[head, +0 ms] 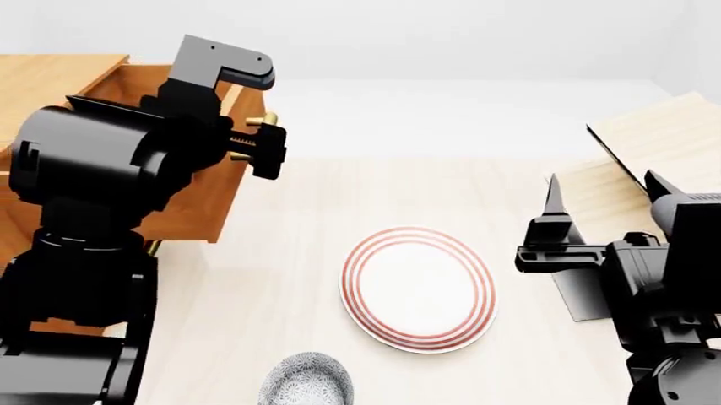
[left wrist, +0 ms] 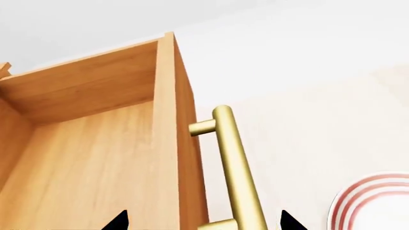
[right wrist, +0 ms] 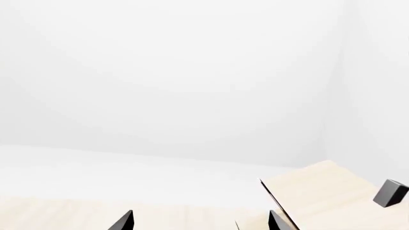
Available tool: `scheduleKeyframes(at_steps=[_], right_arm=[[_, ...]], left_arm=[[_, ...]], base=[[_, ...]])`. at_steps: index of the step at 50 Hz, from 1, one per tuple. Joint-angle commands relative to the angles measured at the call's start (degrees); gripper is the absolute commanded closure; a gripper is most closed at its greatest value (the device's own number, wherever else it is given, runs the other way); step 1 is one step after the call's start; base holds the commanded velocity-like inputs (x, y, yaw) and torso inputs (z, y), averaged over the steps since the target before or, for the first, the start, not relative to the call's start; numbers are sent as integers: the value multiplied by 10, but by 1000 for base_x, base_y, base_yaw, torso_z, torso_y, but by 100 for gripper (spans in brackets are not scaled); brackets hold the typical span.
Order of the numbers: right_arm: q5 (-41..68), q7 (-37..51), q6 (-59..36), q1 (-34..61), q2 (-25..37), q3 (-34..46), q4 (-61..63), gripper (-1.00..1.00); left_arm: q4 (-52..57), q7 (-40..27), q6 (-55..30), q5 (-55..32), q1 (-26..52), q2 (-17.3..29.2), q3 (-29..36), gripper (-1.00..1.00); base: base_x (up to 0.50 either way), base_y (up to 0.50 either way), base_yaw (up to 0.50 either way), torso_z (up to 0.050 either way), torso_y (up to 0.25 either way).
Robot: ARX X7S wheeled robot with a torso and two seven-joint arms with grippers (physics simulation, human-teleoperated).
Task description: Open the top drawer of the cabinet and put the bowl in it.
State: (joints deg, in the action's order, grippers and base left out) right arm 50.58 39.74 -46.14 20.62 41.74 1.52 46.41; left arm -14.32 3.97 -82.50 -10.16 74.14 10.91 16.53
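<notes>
Drawer stands pulled out; left gripper straddles the handle, fingers spread. Right gripper idle, fingers apart. Bowl sits on table beside plate. Advise backing off straight, then fetching bowl.

Everything is bright and evenly lit, with no glare. The white walls look washed out. Shadows are soft and faint, like the dim inside of the top drawer. All three pictures are sharp, with no blur or bending at the edges.
</notes>
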Motion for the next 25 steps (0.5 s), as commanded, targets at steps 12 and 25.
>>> scheduleKeyframes(at_steps=[12,25], right_arm=[[-6,-5,12,-9,1,0,-5,-100],[-7,-6,15,-10,2,1,-8,-100]], left_arm=[[-5,-5,-12,-67,-59,-37,8,-100],[0,-8,-12,-79,-65,-54,15,-100]], base=[[0,0,0,0,-5],[0,0,0,0,-8]])
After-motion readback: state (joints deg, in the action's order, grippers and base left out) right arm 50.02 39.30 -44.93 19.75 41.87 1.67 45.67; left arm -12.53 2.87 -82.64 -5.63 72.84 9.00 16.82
